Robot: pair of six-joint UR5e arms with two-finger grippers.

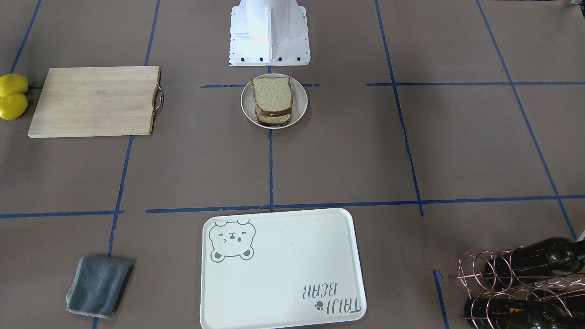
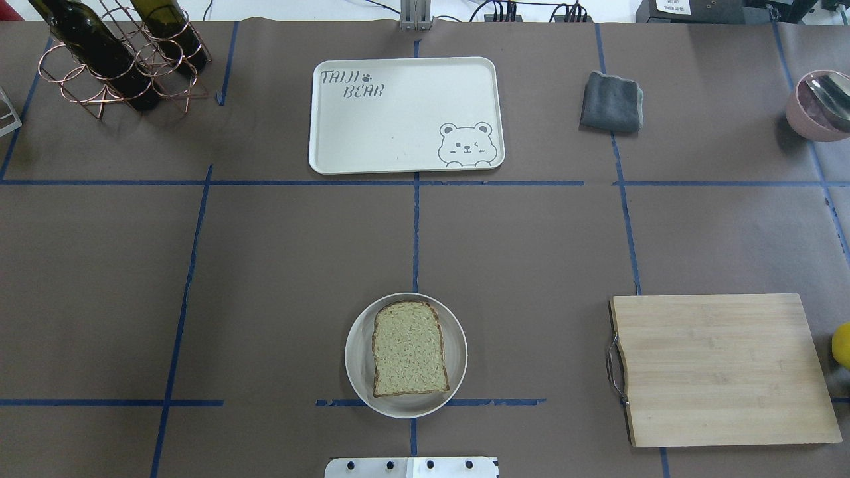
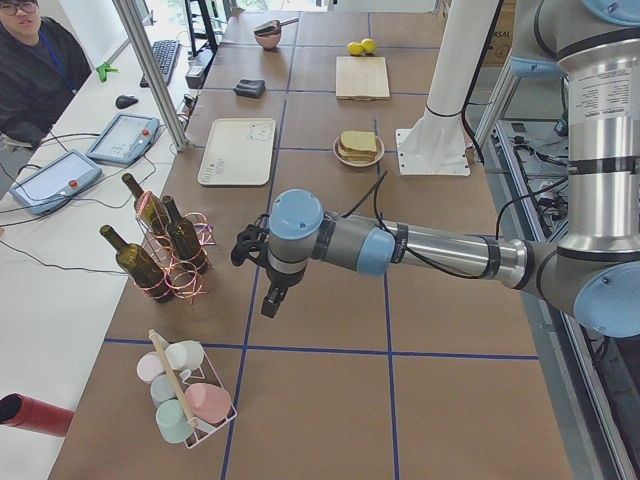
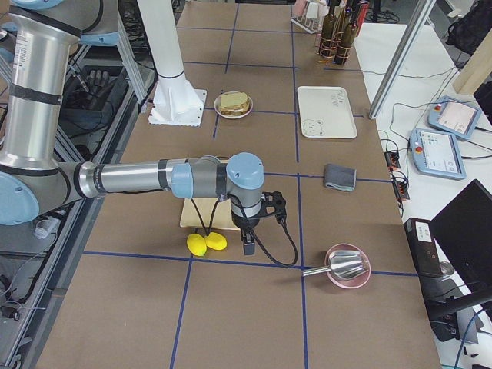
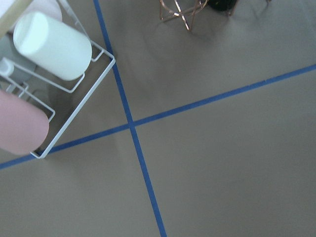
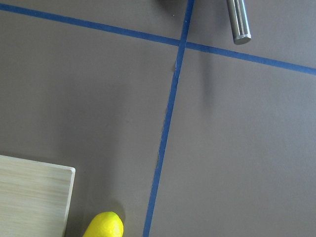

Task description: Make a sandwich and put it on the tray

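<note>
The sandwich [image 1: 273, 98] is a stack of speckled tan bread slices with dark crust on a round white plate [image 1: 299, 114], close in front of the robot base. It also shows in the overhead view [image 2: 408, 348], where only the top slice is seen. No egg is in sight. The cream bear tray [image 2: 398, 119] lies empty at the far side of the table. My left gripper [image 3: 246, 245] hovers far off by the bottle rack. My right gripper [image 4: 246, 234] hovers by the lemons. Both are open. Neither wrist view shows fingers.
A wooden cutting board [image 2: 720, 368] lies on the robot's right with lemons [image 1: 13, 97] beside it. A grey cloth [image 2: 612, 101] and a pink bowl with a spoon [image 2: 820, 103] sit at the far right. A wine bottle rack [image 2: 113, 56] and a cup rack [image 5: 47, 74] stand on the left.
</note>
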